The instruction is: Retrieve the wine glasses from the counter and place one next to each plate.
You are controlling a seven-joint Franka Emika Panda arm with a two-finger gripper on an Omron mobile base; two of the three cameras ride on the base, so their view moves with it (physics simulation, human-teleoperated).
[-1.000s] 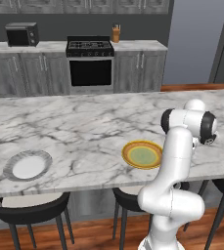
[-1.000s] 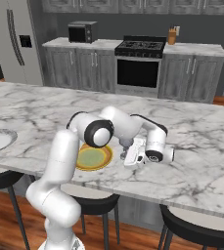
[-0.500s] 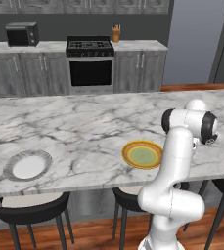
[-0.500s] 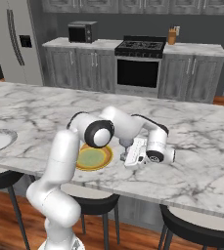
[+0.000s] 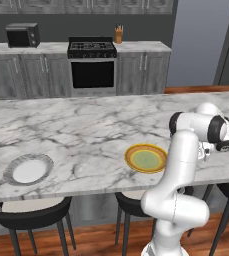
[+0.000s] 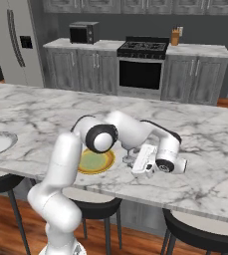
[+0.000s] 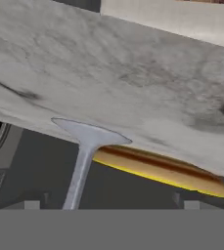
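Wine glass [image 7: 85, 146] beside yellow plate [image 7: 163, 168], bowl apparently cut off.

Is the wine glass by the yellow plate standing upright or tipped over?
Upright. In the hand view, the wine glass has its foot flat on the marble island beside the yellow plate.

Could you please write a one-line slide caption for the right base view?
Open tool beside a wine glass standing next to the yellow plate on the marble island.

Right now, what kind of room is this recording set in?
A rendered home kitchen: a stove and microwave along the back wall, a refrigerator, and a long marble island with stools.
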